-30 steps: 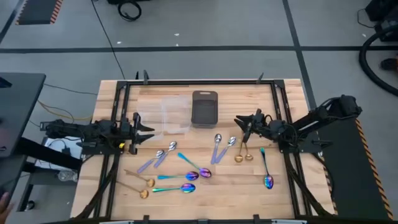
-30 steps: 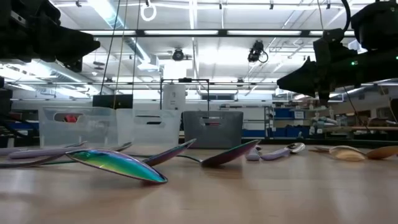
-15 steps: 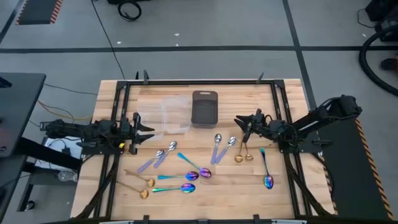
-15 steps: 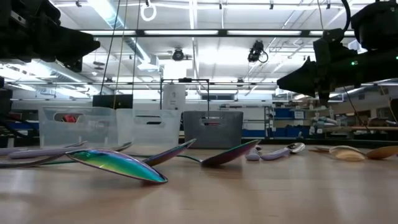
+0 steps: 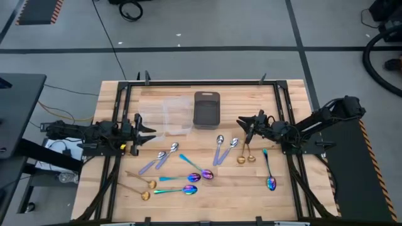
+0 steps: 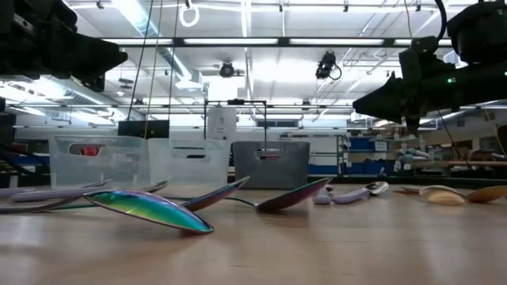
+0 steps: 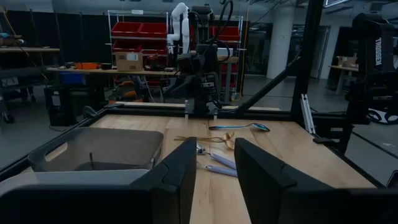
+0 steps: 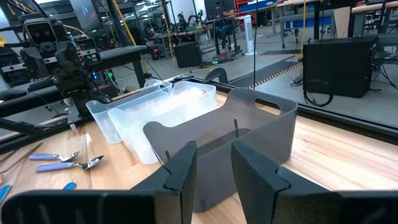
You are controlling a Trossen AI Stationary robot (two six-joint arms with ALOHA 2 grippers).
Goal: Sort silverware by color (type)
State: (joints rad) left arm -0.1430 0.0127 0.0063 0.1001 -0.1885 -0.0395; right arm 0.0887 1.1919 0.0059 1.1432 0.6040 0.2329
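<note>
Across the wooden table (image 5: 289, 94), dark gray tray (image 5: 206, 108) and clear containers (image 5: 171, 115) sit at the far middle. Left gripper (image 5: 146, 130) and right gripper (image 5: 245, 123) hover at either side, fingers slightly parted, holding nothing. Spoons (image 5: 188, 177) lie scattered on the near half, unsorted.

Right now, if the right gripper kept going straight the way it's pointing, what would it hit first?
Most likely the dark gray tray: in the wrist view it sits directly beyond the right gripper and its open fingers, ahead of the clear containers. Depth is uncertain.
</note>
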